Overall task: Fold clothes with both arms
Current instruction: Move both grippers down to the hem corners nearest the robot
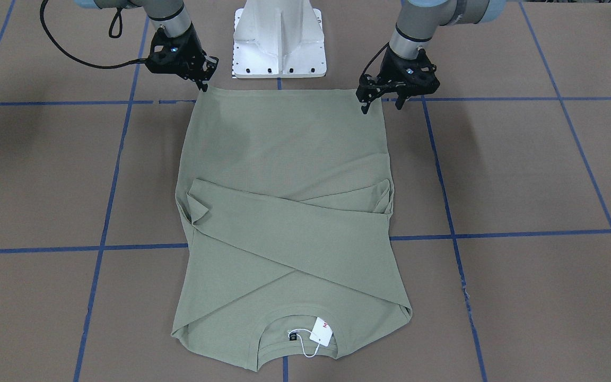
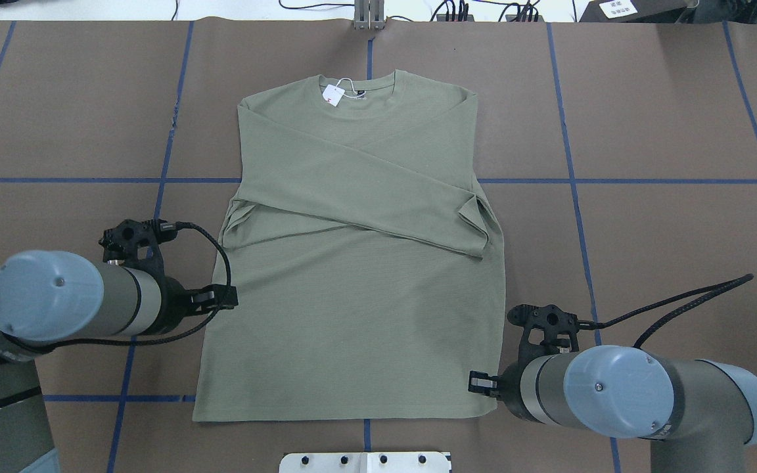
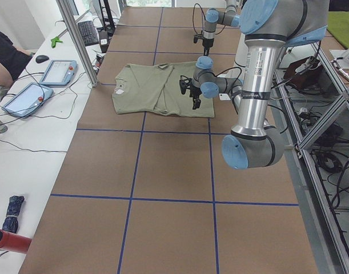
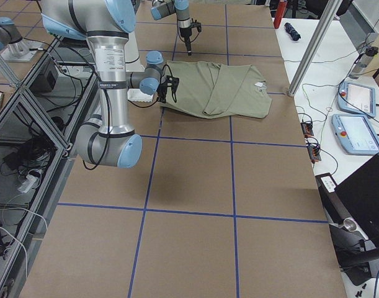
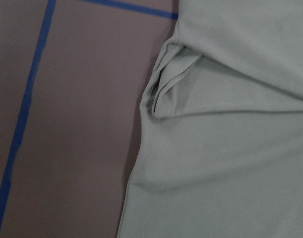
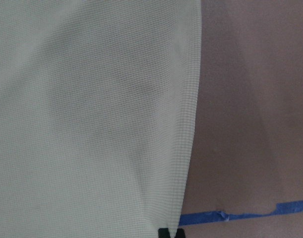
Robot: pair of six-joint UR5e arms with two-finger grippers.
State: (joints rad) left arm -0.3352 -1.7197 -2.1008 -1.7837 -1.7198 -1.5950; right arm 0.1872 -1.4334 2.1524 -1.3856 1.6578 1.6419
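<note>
Now | left gripper [image 1: 381, 107] wide over shirt [image 1: 284, 148] side edge | right gripper [image 1: 203, 84] by opposite edge, nearly closed

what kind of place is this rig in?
Probably a robotics lab, not a home or shop: a left arm and right arm on a pedestal, a table gridded with blue tape, and control tablets on the side bench.

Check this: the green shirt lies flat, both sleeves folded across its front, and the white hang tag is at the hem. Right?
No. The white hang tag is at the collar, not the hem; the overhead exterior view shows it. The green shirt does lie flat, both sleeves folded across its front.
</note>
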